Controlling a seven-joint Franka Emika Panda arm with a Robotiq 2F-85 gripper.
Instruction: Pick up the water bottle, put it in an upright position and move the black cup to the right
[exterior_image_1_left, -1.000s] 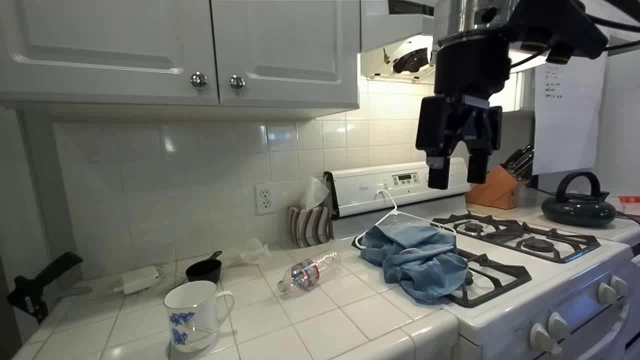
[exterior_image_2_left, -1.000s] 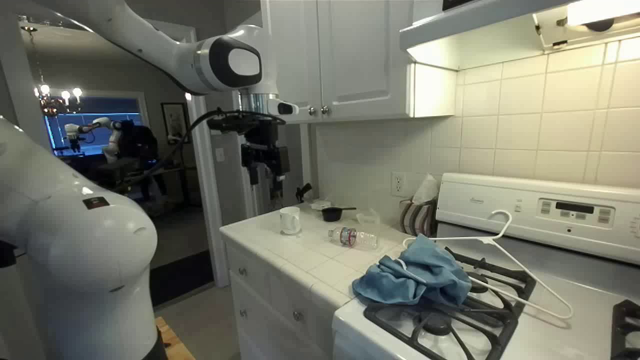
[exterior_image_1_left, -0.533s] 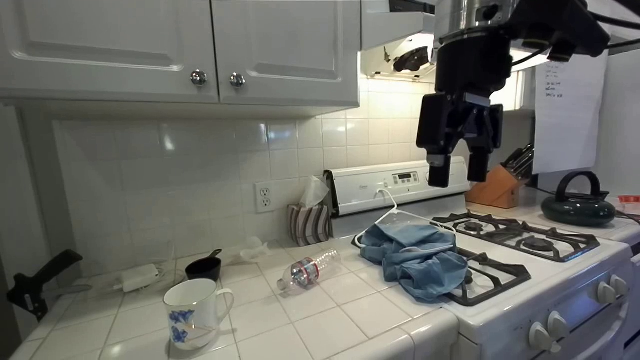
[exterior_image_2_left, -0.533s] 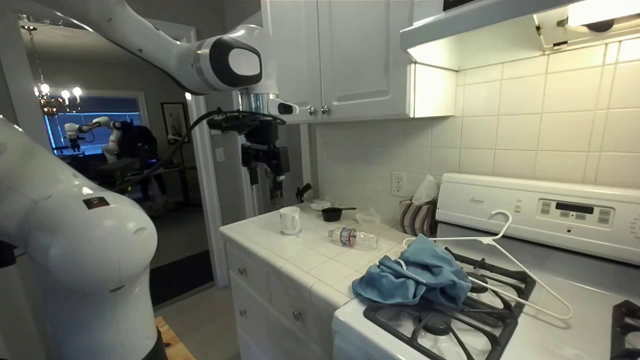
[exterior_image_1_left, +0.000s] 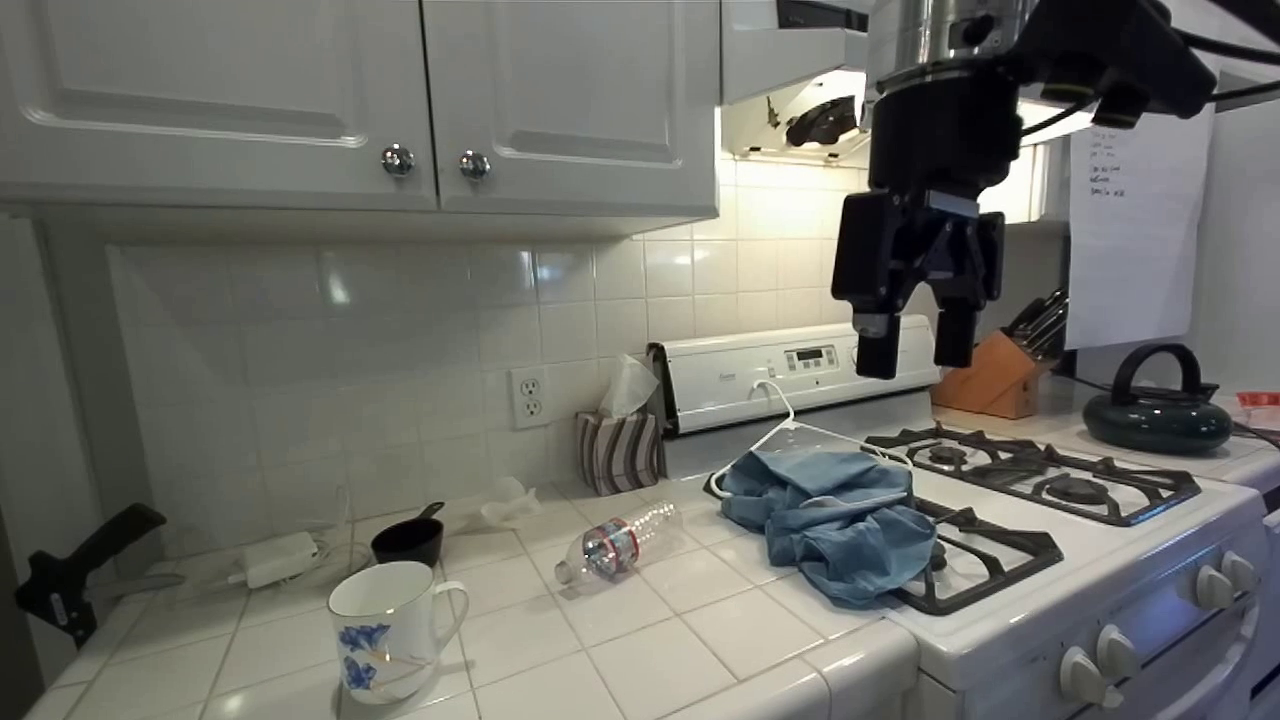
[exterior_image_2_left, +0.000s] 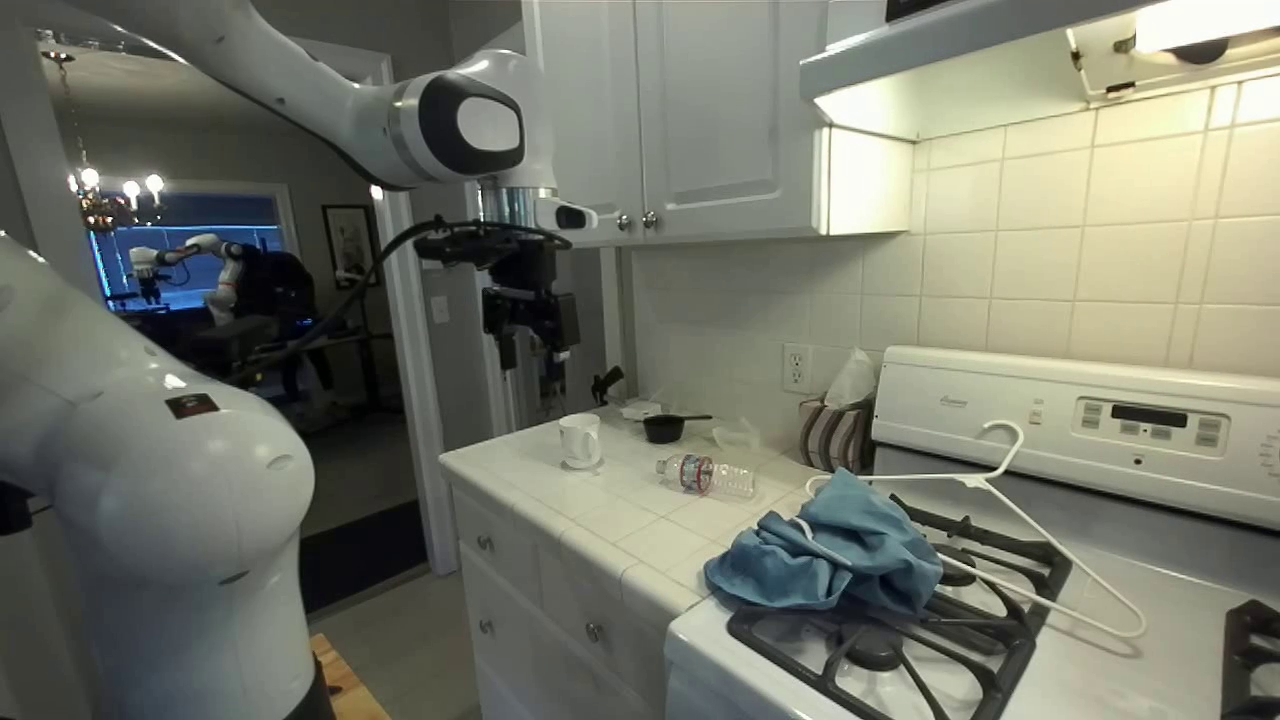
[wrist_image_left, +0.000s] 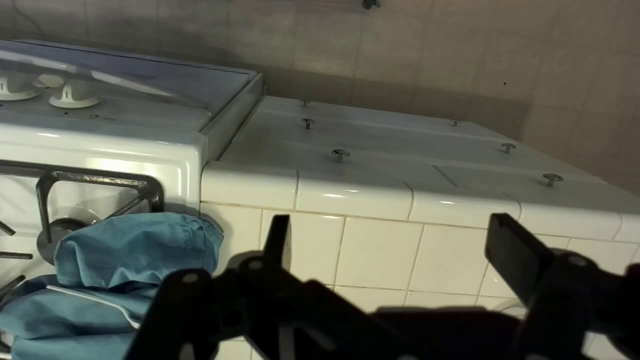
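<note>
tool (exterior_image_1_left: 916, 355) hung way up, jaws wide apart | bottle (exterior_image_1_left: 615, 547) lay sideways, kinda near the worktop's (exterior_image_1_left: 640, 665) stove (exterior_image_1_left: 1085, 545) edge | black cup (exterior_image_1_left: 407, 542) sat near back edge

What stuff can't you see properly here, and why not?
Label on the bottle: too small to read in both exterior views.
Inside the cup: too dark in both exterior views.
Writing on the paper: too small in an exterior view.
Spot under the cloth: covered in all three views.
Red thing: cut off by an exterior view's right edge.

White cabinets (exterior_image_1_left: 570, 100) hang beside a lit range hood (exterior_image_2_left: 990, 90) above pale wall tiles (exterior_image_2_left: 1035, 260).
</note>
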